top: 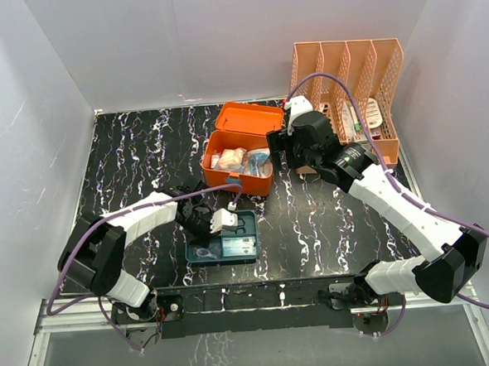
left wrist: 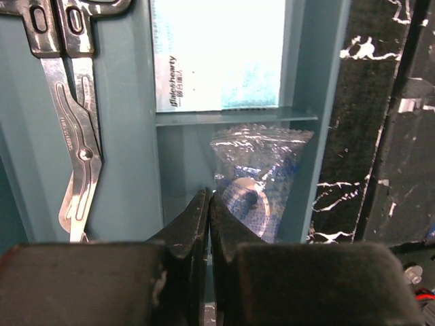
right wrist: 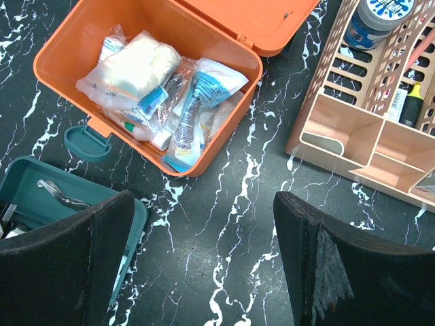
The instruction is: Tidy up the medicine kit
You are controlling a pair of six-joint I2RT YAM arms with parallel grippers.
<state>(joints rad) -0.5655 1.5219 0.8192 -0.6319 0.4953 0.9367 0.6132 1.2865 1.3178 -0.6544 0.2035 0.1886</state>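
A peach slatted file organizer [top: 345, 69] stands at the far right corner of the black marbled tabletop [top: 135, 165], holding a bottle [right wrist: 384, 17] and a yellow marker [right wrist: 410, 105].

Plain white walls [top: 177, 38] enclose a black tabletop [top: 143, 156] (veined white like marble), evenly lit.

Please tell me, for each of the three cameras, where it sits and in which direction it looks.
Top external: above and behind the arms, looking down on the table; left arm and right arm show, bases included.
Left wrist: on the left arm, looking down along the shut left gripper into the teal tray.
Right wrist: on the right arm, looking down past the open right gripper at the open medicine kit and the peach organizer.
Shared: top and right wrist both show kit, tray, organizer.
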